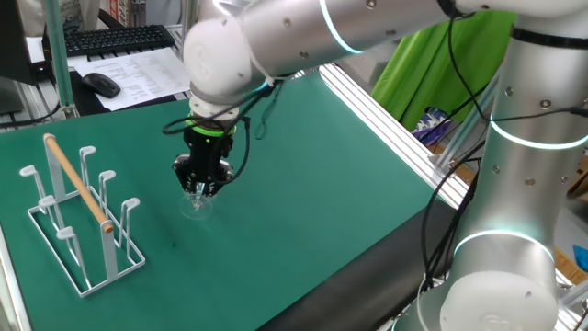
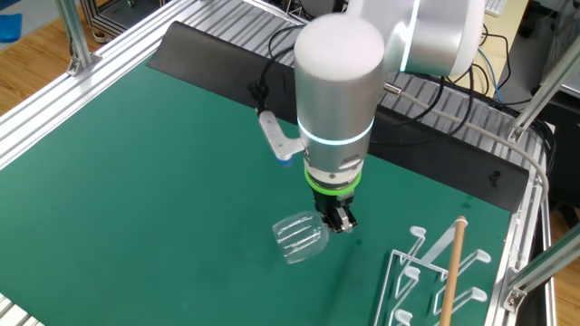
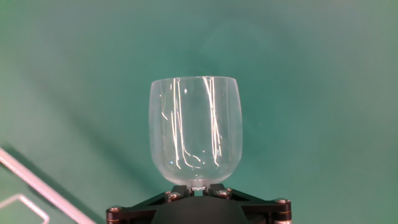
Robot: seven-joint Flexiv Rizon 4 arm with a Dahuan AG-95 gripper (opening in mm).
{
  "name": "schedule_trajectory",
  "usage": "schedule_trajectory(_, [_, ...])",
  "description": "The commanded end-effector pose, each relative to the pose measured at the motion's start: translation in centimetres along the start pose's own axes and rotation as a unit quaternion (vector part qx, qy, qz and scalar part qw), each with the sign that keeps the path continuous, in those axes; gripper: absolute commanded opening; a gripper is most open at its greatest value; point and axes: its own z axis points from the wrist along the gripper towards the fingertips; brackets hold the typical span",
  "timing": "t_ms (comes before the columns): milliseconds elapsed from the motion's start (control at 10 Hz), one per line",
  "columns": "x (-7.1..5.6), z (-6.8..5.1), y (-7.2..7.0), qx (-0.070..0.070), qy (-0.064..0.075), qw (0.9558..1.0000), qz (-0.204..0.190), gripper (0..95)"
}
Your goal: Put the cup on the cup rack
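The cup [image 3: 194,134] is a clear glass goblet, held above the green mat with its bowl pointing away from the hand. My gripper [image 3: 194,188] is shut on the stem just under the bowl; the foot is hidden behind the fingers. From one fixed view the cup [image 1: 197,200] hangs below the gripper [image 1: 201,187], mouth down and tilted. The other fixed view has the cup [image 2: 297,238] out to the left of the gripper [image 2: 337,220]. The cup rack [image 1: 81,219] is white wire with a slanted wooden rod, and stands left of the cup, apart from it.
The cup rack [image 2: 439,276] sits at the mat's lower right in the other fixed view. A keyboard [image 1: 115,39], a mouse [image 1: 101,85] and papers lie beyond the mat's far edge. Aluminium frame rails [image 1: 390,115] border the mat.
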Motion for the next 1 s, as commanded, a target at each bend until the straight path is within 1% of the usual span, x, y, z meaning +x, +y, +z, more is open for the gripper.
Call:
schedule_trajectory(100, [1.5,-0.2,-0.1,0.004,0.024,0.9997,-0.002,0.0])
schedule_trajectory(200, [2.1,-0.2,0.0,0.01,0.032,0.9994,-0.001,0.0])
schedule_trajectory(400, [3.3,-0.6,0.2,0.015,0.044,0.9989,0.002,0.0])
schedule_trajectory(700, [4.1,-1.4,0.2,0.023,0.064,0.9977,-0.001,0.0])
schedule_trajectory(800, [4.5,-1.9,0.0,0.027,0.069,0.9972,-0.003,0.0])
schedule_trajectory(1000, [5.2,-2.5,0.0,0.029,0.077,0.9966,0.0,0.0])
